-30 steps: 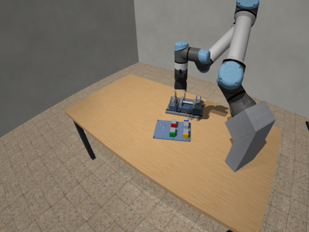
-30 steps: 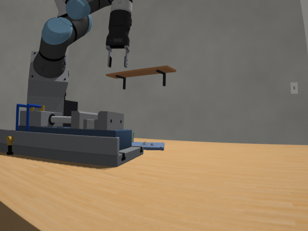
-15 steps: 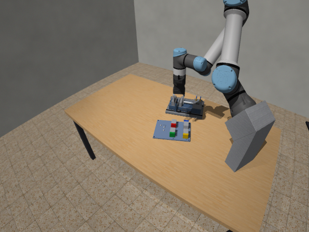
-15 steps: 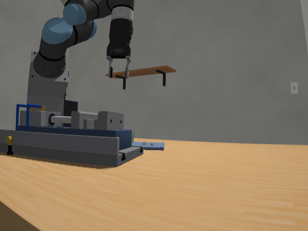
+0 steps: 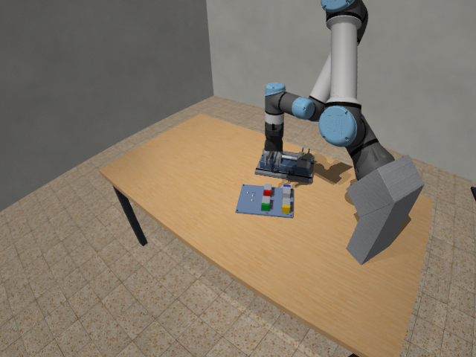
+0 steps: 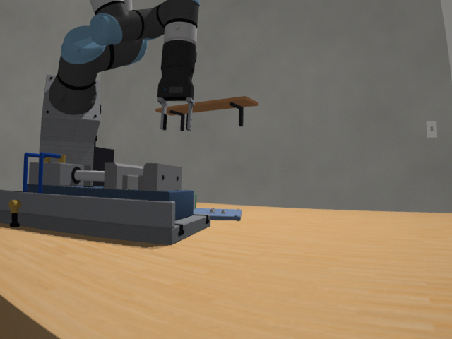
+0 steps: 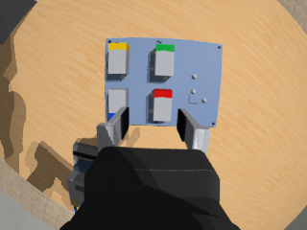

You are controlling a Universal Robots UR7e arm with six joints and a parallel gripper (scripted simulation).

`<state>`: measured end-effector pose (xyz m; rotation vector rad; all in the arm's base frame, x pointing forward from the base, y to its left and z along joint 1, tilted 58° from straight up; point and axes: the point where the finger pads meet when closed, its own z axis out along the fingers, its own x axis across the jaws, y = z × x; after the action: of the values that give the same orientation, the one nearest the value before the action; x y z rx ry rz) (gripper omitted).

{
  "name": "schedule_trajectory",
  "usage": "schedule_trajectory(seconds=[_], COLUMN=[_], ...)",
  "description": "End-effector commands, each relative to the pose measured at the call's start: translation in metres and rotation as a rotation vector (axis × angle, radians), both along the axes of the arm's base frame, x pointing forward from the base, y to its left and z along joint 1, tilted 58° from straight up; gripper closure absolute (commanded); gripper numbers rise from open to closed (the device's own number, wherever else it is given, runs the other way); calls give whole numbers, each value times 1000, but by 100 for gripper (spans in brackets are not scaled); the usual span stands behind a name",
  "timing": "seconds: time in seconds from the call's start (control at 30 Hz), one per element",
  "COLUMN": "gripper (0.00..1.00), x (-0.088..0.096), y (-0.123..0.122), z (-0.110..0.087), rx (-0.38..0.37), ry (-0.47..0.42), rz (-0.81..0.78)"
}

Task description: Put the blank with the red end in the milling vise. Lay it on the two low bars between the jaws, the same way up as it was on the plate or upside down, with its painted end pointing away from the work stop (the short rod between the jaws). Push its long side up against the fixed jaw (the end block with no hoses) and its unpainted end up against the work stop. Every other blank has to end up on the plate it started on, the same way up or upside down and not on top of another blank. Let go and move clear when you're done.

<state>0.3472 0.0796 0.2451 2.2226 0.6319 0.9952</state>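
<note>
A blue-grey plate lies on the table and carries four grey blanks. The blank with the red end lies in the row nearer the vise. Beside it lies a blue-ended blank. A green-ended blank and a yellow-ended blank lie in the far row. The milling vise stands behind the plate, and nothing shows between its jaws. My gripper is open and empty. It hangs well above the vise's fixed-jaw end, and the wrist view frames the red-ended blank between its fingers.
The grey robot pedestal stands on the table to the right of the vise. Blue hoses rise at the vise's far end. Small pins stick up from the empty side of the plate. A wall shelf is behind the gripper.
</note>
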Motion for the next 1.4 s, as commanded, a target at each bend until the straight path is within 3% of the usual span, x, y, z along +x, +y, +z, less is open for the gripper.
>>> schedule_trajectory(seconds=[0.0, 0.27, 0.43, 0.83, 1.0, 1.37], gripper=[0, 0, 0, 0, 0, 0], x=[21, 21, 73, 73, 93, 93], y=[-5, -5, -24, -24, -33, -33], z=[-5, -5, -19, -19, -34, -34], rx=[3, 3, 3, 3, 3, 3], ry=[-7, -7, -7, -7, -7, -7], rz=[10, 10, 10, 10, 10, 10])
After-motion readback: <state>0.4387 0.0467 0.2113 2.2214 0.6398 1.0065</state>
